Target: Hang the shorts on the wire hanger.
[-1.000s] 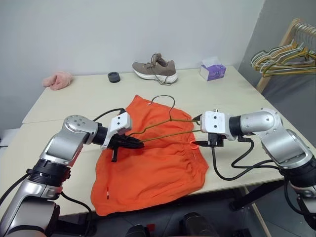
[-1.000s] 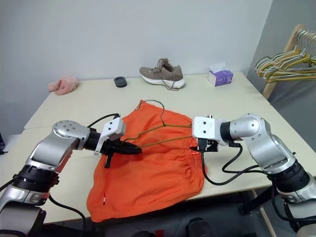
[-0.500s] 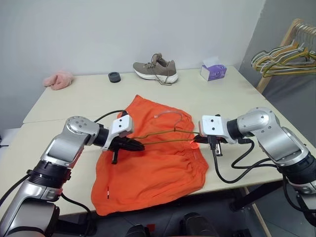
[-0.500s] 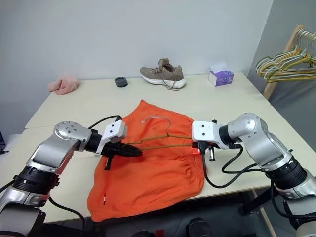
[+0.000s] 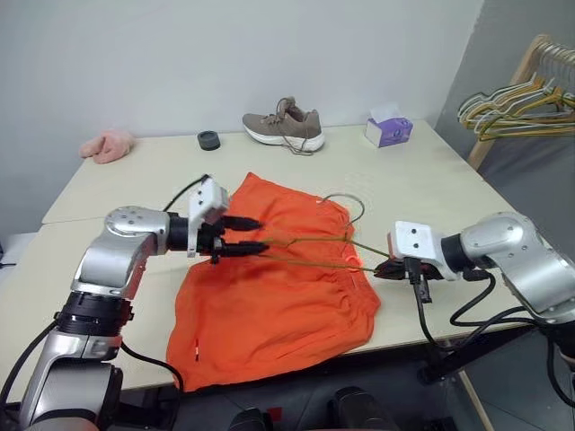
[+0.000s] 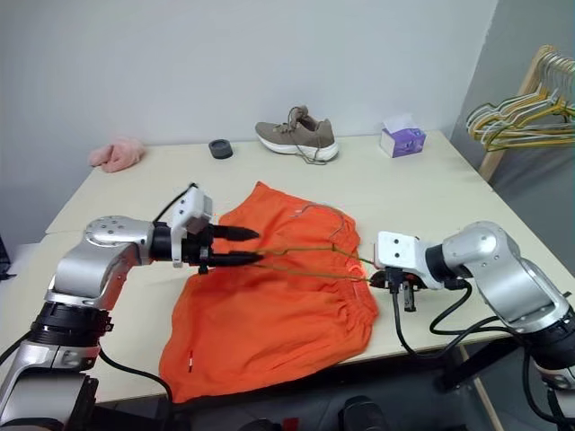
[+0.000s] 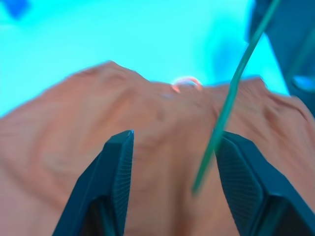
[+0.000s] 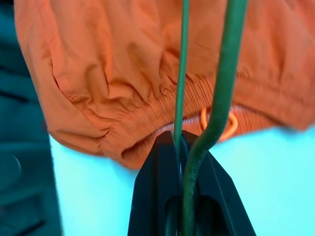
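Left end effector point(image 5: 254, 233) has spread off the wire hanger point(image 5: 310, 241); right end effector point(image 5: 384, 267) now pinches it.

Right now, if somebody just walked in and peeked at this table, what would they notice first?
Probably the bright orange shorts, spread flat near the front edge of the pale table. Just above them, the right gripper is pinching one corner of the thin wire hanger, while the left gripper holds its fingers apart at the other end. At the back of the table sits a lone brown shoe.
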Controlling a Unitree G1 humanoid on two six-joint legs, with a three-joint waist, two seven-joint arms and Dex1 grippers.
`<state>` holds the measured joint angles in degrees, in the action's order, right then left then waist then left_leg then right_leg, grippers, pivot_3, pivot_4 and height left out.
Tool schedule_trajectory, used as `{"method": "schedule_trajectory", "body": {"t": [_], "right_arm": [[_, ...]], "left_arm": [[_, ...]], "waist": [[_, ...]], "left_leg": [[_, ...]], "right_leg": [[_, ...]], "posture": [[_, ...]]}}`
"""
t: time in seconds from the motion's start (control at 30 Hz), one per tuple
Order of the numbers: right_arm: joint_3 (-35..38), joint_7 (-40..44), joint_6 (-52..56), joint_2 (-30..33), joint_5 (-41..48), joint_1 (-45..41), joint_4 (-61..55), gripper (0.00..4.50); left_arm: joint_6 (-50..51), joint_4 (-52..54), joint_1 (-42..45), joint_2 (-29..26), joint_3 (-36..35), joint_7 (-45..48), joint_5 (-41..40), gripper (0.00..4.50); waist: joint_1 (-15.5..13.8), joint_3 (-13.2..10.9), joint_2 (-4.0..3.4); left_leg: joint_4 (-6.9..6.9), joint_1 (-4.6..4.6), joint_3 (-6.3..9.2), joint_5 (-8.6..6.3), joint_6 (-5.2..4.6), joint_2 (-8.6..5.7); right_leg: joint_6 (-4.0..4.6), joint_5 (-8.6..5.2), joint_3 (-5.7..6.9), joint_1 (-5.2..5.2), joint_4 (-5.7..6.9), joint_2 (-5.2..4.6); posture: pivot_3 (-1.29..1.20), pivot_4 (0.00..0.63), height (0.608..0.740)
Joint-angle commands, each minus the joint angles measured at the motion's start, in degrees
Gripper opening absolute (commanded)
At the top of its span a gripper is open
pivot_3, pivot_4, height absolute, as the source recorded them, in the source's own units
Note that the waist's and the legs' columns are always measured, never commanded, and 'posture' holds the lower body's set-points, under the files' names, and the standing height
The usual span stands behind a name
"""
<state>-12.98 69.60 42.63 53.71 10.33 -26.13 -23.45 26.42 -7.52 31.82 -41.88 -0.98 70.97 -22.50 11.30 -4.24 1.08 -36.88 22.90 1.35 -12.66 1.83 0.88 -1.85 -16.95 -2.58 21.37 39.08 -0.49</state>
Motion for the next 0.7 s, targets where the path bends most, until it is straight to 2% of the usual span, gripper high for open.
{"method": "schedule_trajectory", "body": {"t": [0.03, 0.17, 0.3, 0.5, 0.7], "right_arm": [[4.7, -2.0, 5.1, 1.1, 3.5, 3.1, -2.8, 0.0], [13.7, -6.4, 12.5, 0.9, 7.5, 13.7, -1.0, 0.0], [18.2, -10.3, 16.7, -0.5, 9.8, 18.0, 0.6, 0.0], [22.7, -16.2, 24.4, -3.0, 12.9, 18.7, 3.0, 0.0], [22.1, -18.8, 31.1, -3.6, 16.4, 18.4, 3.1, 0.0]], "left_arm": [[1.1, -1.2, 0.6, -1.9, -5.5, -2.2, -2.0, 2.51], [-0.6, -1.9, -4.2, -2.2, -8.6, -4.8, -1.7, 2.51], [-1.2, -0.8, -7.7, -1.7, -10.0, -5.8, -2.7, 2.51], [-1.3, 0.0, -11.1, -2.6, -10.2, -5.5, -3.2, 2.51], [-1.8, 0.3, -11.5, -3.1, -10.2, -5.1, -3.5, 2.51]], "waist": [[0.1, 0.0, 0.0], [0.1, 0.0, 0.0], [0.1, 0.0, 0.04], [0.1, 0.0, 0.03], [0.1, 0.0, 0.03]], "left_leg": [[0.0, 0.0, 0.0, 0.0, 0.0, 0.0], [0.04, -0.04, -0.02, 0.0, 0.0, -0.01], [-0.01, -0.02, -0.05, 0.0, 0.0, -0.02], [0.02, -0.03, -0.06, -0.01, 0.0, -0.03], [0.02, -0.02, -0.05, -0.01, 0.0, -0.04]], "right_leg": [[0.0, 0.0, 0.01, 0.0, 0.0, 0.0], [0.0, 0.0, 0.0, -0.05, -0.04, 0.0], [0.0, 0.0, -0.04, -0.04, -0.03, -0.04], [-0.01, 0.0, -0.04, -0.04, -0.04, -0.01], [-0.01, 0.0, -0.04, -0.04, -0.04, 0.0]], "posture": [[-0.24, 0.032, 0.74], [-0.25, 0.036, 0.74], [-0.25, 0.038, 0.74], [-0.25, 0.041, 0.74], [-0.24, 0.039, 0.74]]}}
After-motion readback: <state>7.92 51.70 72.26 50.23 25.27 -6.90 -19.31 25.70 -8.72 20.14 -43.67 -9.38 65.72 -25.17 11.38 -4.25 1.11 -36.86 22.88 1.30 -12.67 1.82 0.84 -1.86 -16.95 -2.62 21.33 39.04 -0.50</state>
